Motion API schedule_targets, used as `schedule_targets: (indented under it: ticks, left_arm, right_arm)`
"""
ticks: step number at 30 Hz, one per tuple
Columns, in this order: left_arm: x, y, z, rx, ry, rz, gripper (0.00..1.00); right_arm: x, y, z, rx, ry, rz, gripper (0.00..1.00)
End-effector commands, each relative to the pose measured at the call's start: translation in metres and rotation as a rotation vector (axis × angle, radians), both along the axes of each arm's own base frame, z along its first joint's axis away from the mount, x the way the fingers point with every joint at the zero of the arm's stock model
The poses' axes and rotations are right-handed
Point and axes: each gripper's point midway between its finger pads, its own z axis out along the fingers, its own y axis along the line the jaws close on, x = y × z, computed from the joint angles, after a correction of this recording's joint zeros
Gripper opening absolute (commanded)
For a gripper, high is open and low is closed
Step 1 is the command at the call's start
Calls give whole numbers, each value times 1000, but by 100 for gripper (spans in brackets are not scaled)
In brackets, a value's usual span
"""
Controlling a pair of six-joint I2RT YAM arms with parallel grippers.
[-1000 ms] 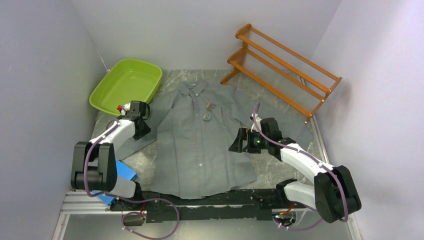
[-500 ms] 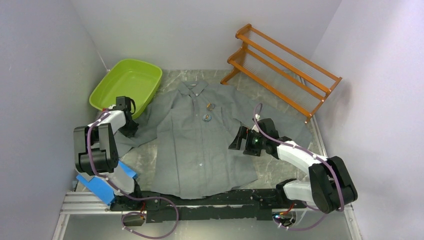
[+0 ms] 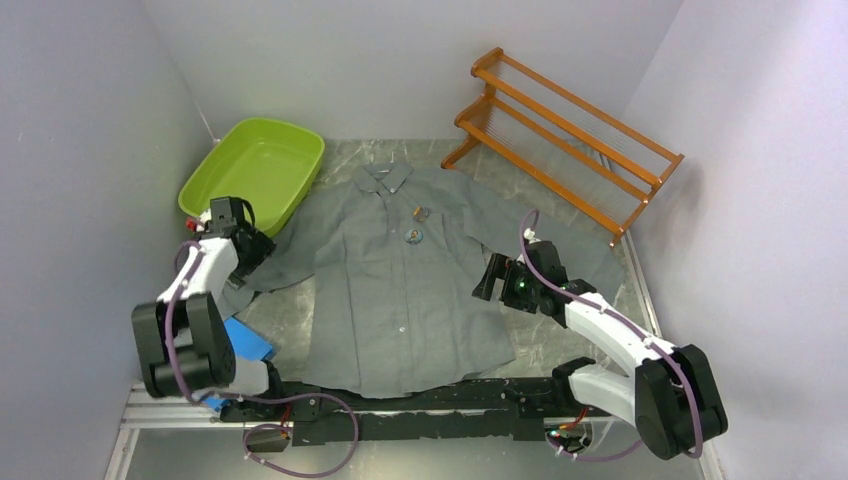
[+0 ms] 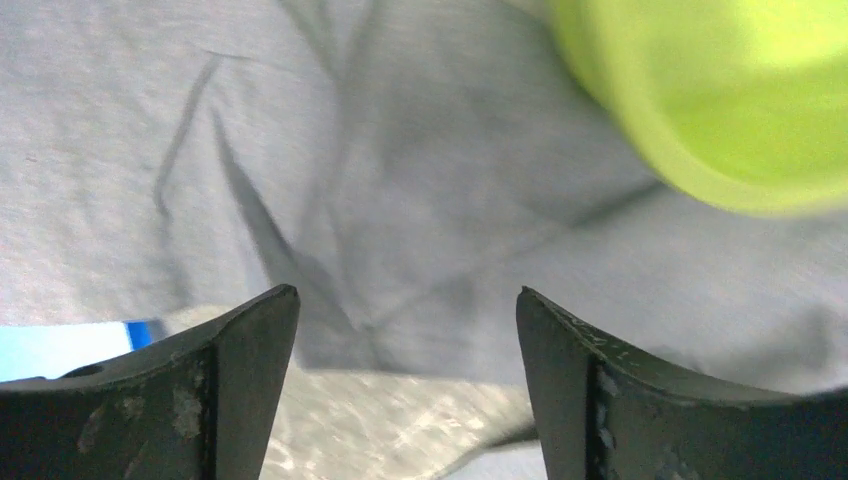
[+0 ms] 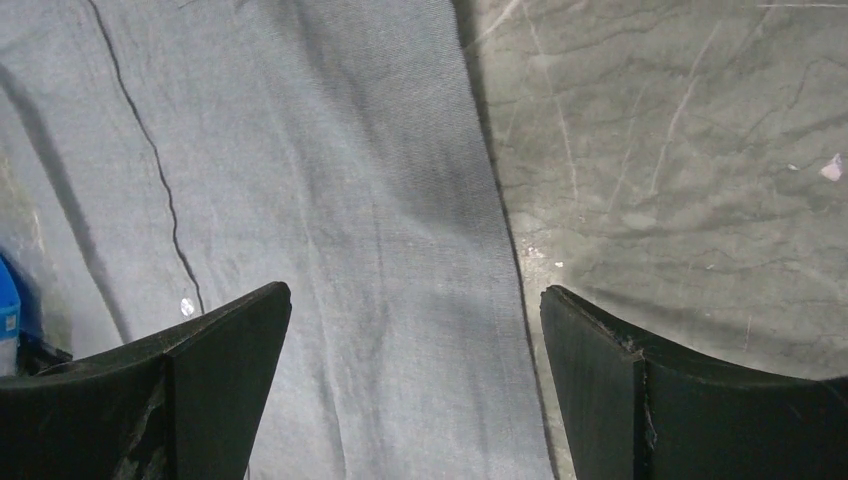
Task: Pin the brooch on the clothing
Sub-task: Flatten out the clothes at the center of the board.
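1. While both arms hang off to the sides, the dark-grey long-sleeved button-up shirt [image 3: 400,300] lies flat on the marbled grey table [image 5: 680,150], collar at the far end, front face up.
2. Task thing: a small round brooch [image 3: 413,235] sits on the chest just beside the button line, below the collar. A second small badge-like piece [image 3: 420,212] sits just above it. Too small to tell whether either clasp goes through the cloth.
3. Left pincer [image 4: 405,300]: jaws wide, nothing between them. It hovers over the shirt's left sleeve, close to the rim of the lime-green plastic tub [image 3: 215,190].
4. Right pincer [image 5: 415,292]: jaws wide, empty, above the shirt's right side edge where cloth meets bare table.
5. Judgement: the brooch is already on the garment and neither pincer is near it, so pinning looks done or nearly so. Only checking the seating seems left.
6. Room: bare table lies right of the shirt, toward the orange wooden slatted rack [image 3: 570,130]. The left side is tight, with the tub, wall and a blue flat piece [image 3: 250,340] near the base.
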Motion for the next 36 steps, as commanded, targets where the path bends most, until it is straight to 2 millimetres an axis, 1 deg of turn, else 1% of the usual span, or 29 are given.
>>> schedule_targets:
  ticks: [1,3,5,8,10,12,14,15,16,19,21,22,24,26,27,29,33,35,36]
  left_arm:
    - [18,-51,47,-97,-206,-225,89]
    - [14,-79,60,-110,-234,-318,91]
    - [7,-112,71,-133,-261,-431,91]
    - [-10,-160,73,-197,-269,-566,89]
    - [-26,-190,66,-245,-244,-642,87]
    - [-44,-211,54,-263,-190,-698,87]
    - [-70,-231,37,-282,-111,-747,84]
    - [-80,-236,28,-281,-76,-752,83]
    - [-89,-238,20,-267,-44,-749,82]
    - [-116,-238,2,-225,42,-732,82]
    - [-128,-237,-8,-204,77,-727,80]
    - [-133,-237,-13,-200,93,-718,79]
    - [-143,-237,-22,-190,126,-714,76]
    - [-154,-233,-32,-162,183,-698,72]
    - [-159,-231,-36,-149,209,-693,70]
    - [-169,-230,-44,-127,255,-687,67]
    - [-184,-233,-55,-120,308,-692,57]
    - [-192,-235,-59,-133,322,-696,51]
    - [-197,-235,-61,-143,331,-686,45]
  right_arm:
    - [11,15,31,56,-113,102,100]
    - [10,23,40,95,-146,145,100]
    - [8,30,46,133,-172,189,100]
    - [5,38,50,169,-190,236,100]
    - [2,42,51,190,-189,264,100]
    - [0,46,51,203,-180,286,100]
    - [-1,45,47,193,-156,284,99]
    - [0,42,43,172,-139,265,95]
    - [0,38,37,141,-110,238,93]
    - [-2,27,20,47,-25,184,92]
    - [-7,26,12,20,1,176,91]
    - [-11,27,7,19,14,178,84]
    - [-18,30,0,24,38,174,82]
    - [-26,30,-9,25,77,152,79]
    - [-31,26,-16,17,109,121,79]
    - [-36,22,-23,14,140,78,78]
    - [-44,6,-34,-29,176,-18,68]
    - [-49,-1,-38,-44,201,-66,66]
    - [-51,-3,-39,-47,213,-84,66]
